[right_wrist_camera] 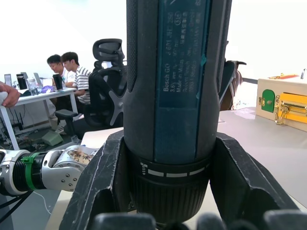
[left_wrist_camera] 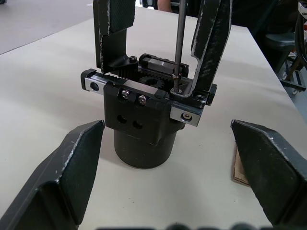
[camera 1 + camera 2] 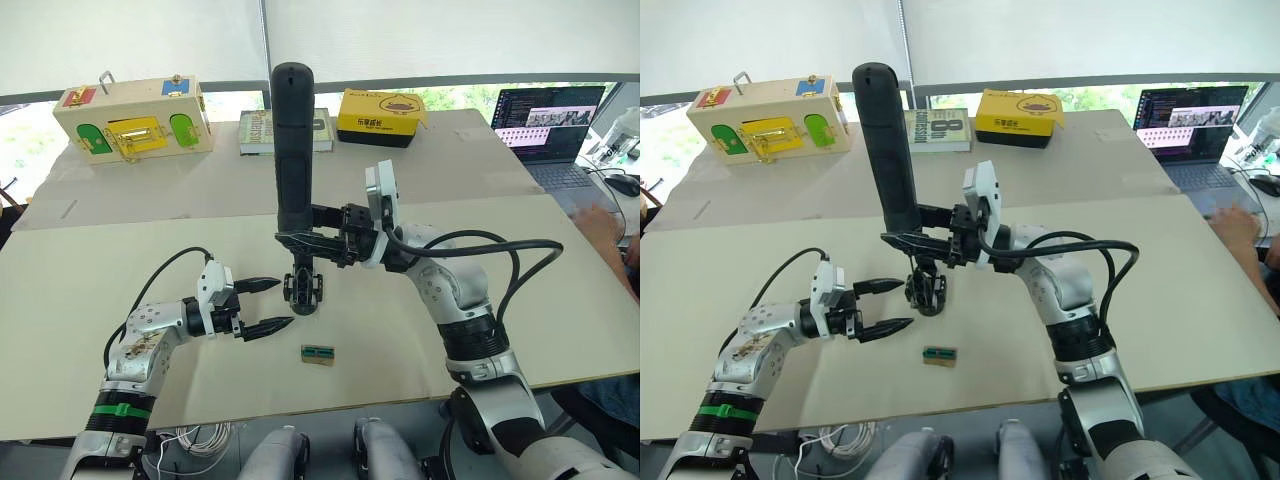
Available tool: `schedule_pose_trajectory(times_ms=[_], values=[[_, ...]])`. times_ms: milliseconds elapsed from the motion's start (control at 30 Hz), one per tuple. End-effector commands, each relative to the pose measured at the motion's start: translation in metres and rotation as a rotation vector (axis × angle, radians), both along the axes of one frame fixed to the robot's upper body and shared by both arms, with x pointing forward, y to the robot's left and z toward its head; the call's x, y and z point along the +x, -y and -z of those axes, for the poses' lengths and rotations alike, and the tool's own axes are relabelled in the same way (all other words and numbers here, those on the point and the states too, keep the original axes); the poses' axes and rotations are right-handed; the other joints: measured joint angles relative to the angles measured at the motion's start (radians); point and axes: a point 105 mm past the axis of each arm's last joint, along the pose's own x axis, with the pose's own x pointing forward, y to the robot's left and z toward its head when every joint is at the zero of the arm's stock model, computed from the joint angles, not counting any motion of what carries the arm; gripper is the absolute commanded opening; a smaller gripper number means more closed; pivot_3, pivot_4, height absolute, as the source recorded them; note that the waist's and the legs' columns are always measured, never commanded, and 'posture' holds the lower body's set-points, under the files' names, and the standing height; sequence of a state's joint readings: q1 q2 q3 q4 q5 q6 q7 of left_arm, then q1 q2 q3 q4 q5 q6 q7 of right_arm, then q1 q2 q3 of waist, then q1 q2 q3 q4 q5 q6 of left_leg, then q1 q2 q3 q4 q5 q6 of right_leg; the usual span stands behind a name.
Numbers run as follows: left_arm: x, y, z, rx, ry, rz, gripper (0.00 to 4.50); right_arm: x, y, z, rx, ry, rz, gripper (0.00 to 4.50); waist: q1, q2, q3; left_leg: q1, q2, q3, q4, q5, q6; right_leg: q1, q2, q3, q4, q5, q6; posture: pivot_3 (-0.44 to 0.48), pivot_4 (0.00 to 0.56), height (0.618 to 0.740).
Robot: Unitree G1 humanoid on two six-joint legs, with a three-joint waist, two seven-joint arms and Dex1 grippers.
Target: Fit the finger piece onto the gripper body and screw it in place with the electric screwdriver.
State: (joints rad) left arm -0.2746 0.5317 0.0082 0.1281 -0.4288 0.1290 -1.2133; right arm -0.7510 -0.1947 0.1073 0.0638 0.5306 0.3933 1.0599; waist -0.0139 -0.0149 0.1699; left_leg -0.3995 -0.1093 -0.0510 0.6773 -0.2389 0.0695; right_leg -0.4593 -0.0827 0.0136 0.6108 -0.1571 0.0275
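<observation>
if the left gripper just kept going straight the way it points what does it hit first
Most likely the gripper body. The left gripper is open and aimed right at it in the left wrist view, with bare table between. The electric screwdriver bit sits above on its top.

Office-type robotics lab. My bench is a table (image 3: 120, 290) covered in tan board beside bright windows. An open laptop (image 3: 548, 125) showing code sits at its far corner. Behind, people (image 1: 72, 72) work at desks (image 1: 38, 98) with office chairs (image 1: 108, 76).
</observation>
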Motion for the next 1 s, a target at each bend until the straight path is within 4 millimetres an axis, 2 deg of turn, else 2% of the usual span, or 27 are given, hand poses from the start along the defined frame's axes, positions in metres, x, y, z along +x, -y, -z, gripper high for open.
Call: schedule_pose_trajectory(times_ms=[33, 1000], values=[[-0.001, 0.002, -0.004, -0.002, 0.036, 0.008, 4.5, -0.004, 0.003, -0.024, 0.044, 0.107, 0.001, 1.92, 0.0, 0.0, 0.0, 0.0, 0.0, 0.0, 0.0, 0.0, 0.0, 0.0, 0.0, 0.0, 0.0, 0.0, 0.0, 0.0, 0.15, 0.74], [0.009, 0.011, 0.015, 0.063, 0.028, -0.015, 4.5, -0.009, -0.003, -0.01, 0.018, 0.081, -0.022, 1.92, 0.0, 0.0, 0.0, 0.0, 0.0, 0.0, 0.0, 0.0, 0.0, 0.0, 0.0, 0.0, 0.0, 0.0, 0.0, 0.0, 0.15, 0.74]])
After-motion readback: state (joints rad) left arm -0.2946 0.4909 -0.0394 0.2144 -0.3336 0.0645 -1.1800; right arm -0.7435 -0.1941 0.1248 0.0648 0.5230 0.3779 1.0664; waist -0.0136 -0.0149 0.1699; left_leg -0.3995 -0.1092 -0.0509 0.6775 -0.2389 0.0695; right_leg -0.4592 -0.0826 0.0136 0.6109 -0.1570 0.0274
